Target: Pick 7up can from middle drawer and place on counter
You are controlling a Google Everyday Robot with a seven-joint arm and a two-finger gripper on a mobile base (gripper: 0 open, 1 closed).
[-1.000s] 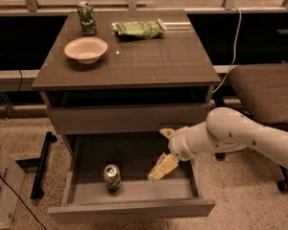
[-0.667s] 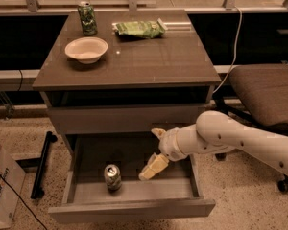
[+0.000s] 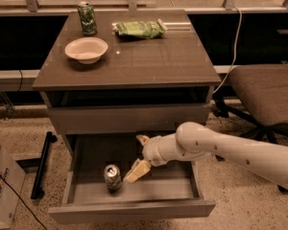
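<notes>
Reach step: my end effector (image 3: 134, 159) hangs inside the wide shallow grey middle drawer (image 3: 134, 210), fingers (image 3: 138, 170) spread open and empty, just right of the small silvery-white 7up can with green markings (image 3: 113, 177), which stands upright near the drawer's front-left corner. Next, I'd judge: shift left until the fingers straddle the can, close, lift clear of the drawer front, then set it on the glossy grey-brown square surface (image 3: 149, 61) toward its front-right corner. Can label is too dark to read, I can't tell whether the lower fingertip touches the can, and my arm (image 3: 240, 150) is cut off at the right edge.
</notes>
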